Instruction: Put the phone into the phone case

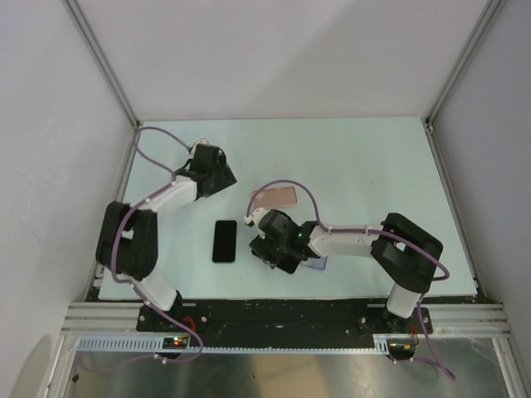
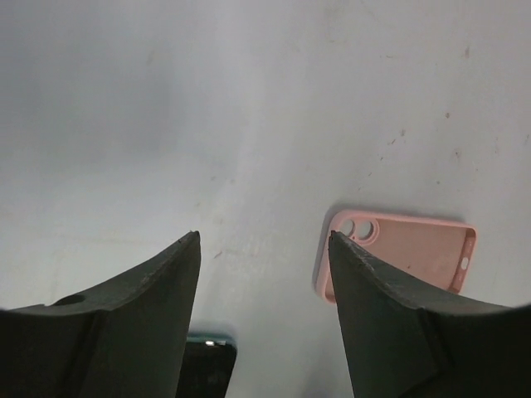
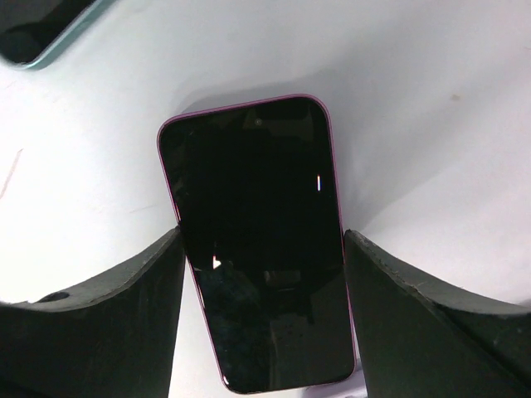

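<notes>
A phone with a black screen and a pink-purple rim (image 3: 257,249) sits between my right gripper's (image 3: 262,234) fingers, which touch both its long edges. It casts an offset shadow, so it looks held a little above the table. In the top view its black screen partly shows under the right gripper (image 1: 278,249). The empty pink phone case (image 1: 276,197) lies open side up just beyond; it also shows in the left wrist view (image 2: 411,253). My left gripper (image 2: 264,236) is open and empty over bare table, left of the case, also seen from above (image 1: 216,174).
A second phone, black with a teal edge (image 1: 224,240), lies flat between the two arms; it also shows in the left wrist view (image 2: 207,365) and the right wrist view (image 3: 33,33). White walls and metal posts (image 1: 104,66) enclose the pale table (image 1: 365,166).
</notes>
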### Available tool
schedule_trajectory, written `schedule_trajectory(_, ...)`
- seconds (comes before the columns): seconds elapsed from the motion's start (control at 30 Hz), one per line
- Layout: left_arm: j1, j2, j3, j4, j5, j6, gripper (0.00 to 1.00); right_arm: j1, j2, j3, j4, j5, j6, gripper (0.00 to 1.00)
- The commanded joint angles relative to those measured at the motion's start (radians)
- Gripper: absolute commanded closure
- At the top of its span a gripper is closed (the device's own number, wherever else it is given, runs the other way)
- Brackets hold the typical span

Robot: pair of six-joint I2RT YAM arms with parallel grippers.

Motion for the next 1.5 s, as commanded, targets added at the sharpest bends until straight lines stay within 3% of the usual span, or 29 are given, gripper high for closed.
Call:
schedule_trajectory(0.0,-0.019,0.106,0.124,0.017,0.080,0.128,0.33,-0.059,-0.001,-0.017,-0.069,0.066,0.089,0.46)
schedule_trajectory(0.17,-0.070,0.222,0.212,0.013,0.106,0.159,0.33,-0.090,-0.003,-0.019,-0.090,0.086,0.149,0.46)
schedule_trajectory(0.27,-0.099,0.267,0.234,0.008,0.111,0.159,0.38,-0.107,-0.013,-0.019,-0.089,0.082,0.173,0.46)
schedule_trajectory(0.37,-0.122,0.281,0.229,0.000,0.088,0.161,0.44,-0.131,-0.033,-0.019,-0.090,0.067,0.199,0.46)
schedule_trajectory(0.57,-0.154,0.280,0.189,-0.002,0.059,0.158,0.47,-0.174,-0.061,-0.019,-0.081,0.050,0.229,0.46)
schedule_trajectory(0.83,-0.167,0.301,0.180,-0.019,0.056,0.183,0.64,-0.195,-0.070,0.005,-0.071,0.044,0.253,0.46)
schedule_trajectory(1.2,-0.186,0.358,0.225,-0.080,0.055,0.261,0.67,-0.214,-0.073,0.097,-0.102,0.034,0.279,0.46)
schedule_trajectory(1.33,-0.197,0.373,0.248,-0.094,0.056,0.305,0.76,-0.219,-0.064,0.143,-0.127,0.038,0.280,0.46)
schedule_trajectory(1.47,-0.201,0.382,0.284,-0.133,0.037,0.368,0.97,-0.234,-0.054,0.177,-0.144,0.048,0.275,0.46)
